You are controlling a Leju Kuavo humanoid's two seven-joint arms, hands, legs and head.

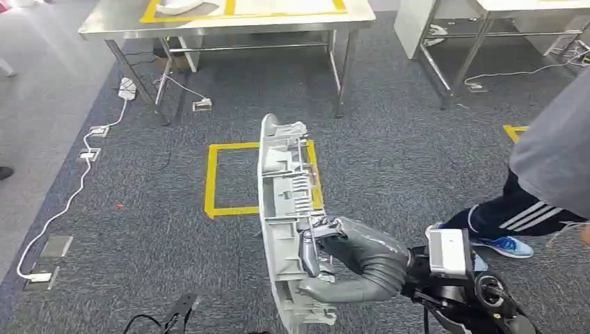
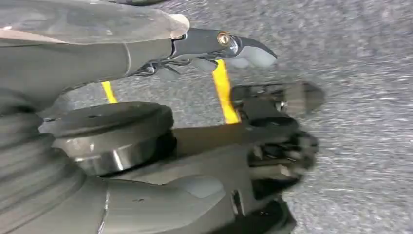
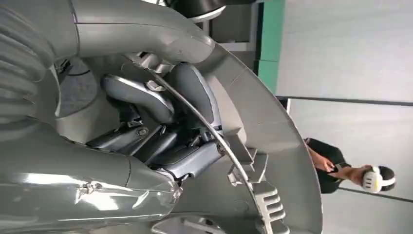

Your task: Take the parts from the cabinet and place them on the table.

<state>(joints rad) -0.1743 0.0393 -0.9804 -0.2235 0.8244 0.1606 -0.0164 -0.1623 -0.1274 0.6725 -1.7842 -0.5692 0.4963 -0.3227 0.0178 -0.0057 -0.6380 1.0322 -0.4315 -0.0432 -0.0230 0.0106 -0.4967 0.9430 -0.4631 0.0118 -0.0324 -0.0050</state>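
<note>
My right hand [image 1: 339, 256] grips a long grey plastic part [image 1: 281, 177] near its lower end and holds it upright above the carpet. In the right wrist view the fingers [image 3: 146, 100] wrap around a ribbed inner edge of the part [image 3: 277, 146]. The steel table [image 1: 125, 24] with yellow tape on its top stands ahead at the far side, and a white part [image 1: 182, 8] lies on it. My left hand [image 2: 112, 53] hangs over the carpet with its fingers apart and nothing in it.
A yellow tape square [image 1: 211, 181] marks the carpet behind the part. A person [image 1: 549, 163] in a grey top and blue shoes stands close on the right. White cables and a power strip [image 1: 126, 87] run along the left. A second steel table [image 1: 487, 28] stands at the back right.
</note>
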